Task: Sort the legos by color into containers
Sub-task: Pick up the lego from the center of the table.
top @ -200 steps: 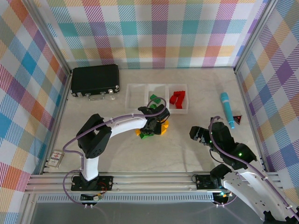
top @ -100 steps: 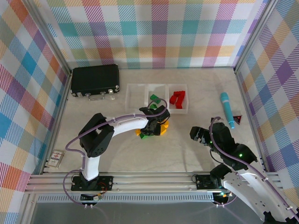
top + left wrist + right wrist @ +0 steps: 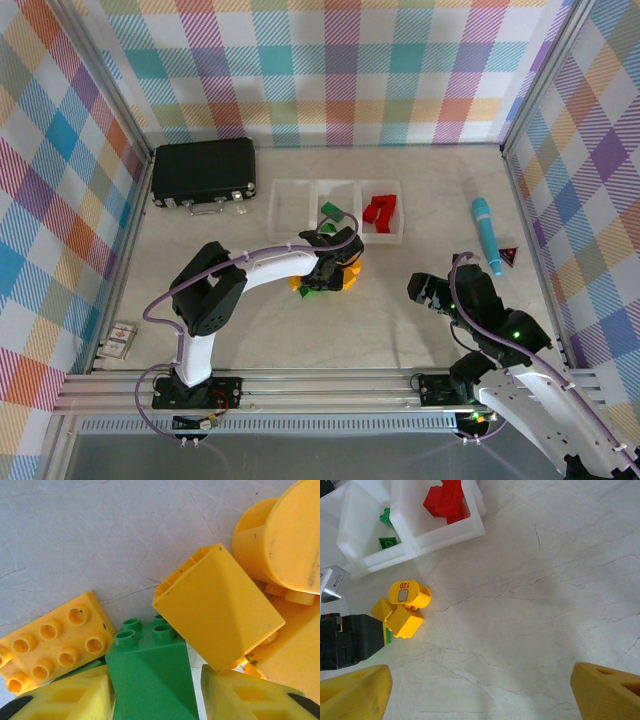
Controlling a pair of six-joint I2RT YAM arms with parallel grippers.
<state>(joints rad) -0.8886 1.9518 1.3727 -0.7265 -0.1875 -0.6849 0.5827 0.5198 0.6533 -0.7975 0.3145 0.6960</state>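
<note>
My left gripper (image 3: 325,277) is low over a small pile of legos just in front of the containers (image 3: 292,208). In the left wrist view a green brick (image 3: 150,675) lies between the yellow fingers (image 3: 70,700). The left finger touches it and a thin strip of table shows at the right finger. Yellow legos surround it: a flat plate (image 3: 50,647), a sloped block (image 3: 220,615) and a round piece (image 3: 290,535). The middle bin holds green legos (image 3: 333,212) and the right bin red legos (image 3: 380,210). My right gripper (image 3: 480,690) hangs open over bare table.
A black latched case (image 3: 203,172) lies at the back left. A teal cylinder (image 3: 486,233) and a small red-and-black triangle (image 3: 508,256) lie at the right. A small card (image 3: 120,338) sits by the left wall. Plaid walls enclose the table.
The left arm's elbow has shifted a little to the right while its gripper stays down on the pile. The right arm has not moved.
</note>
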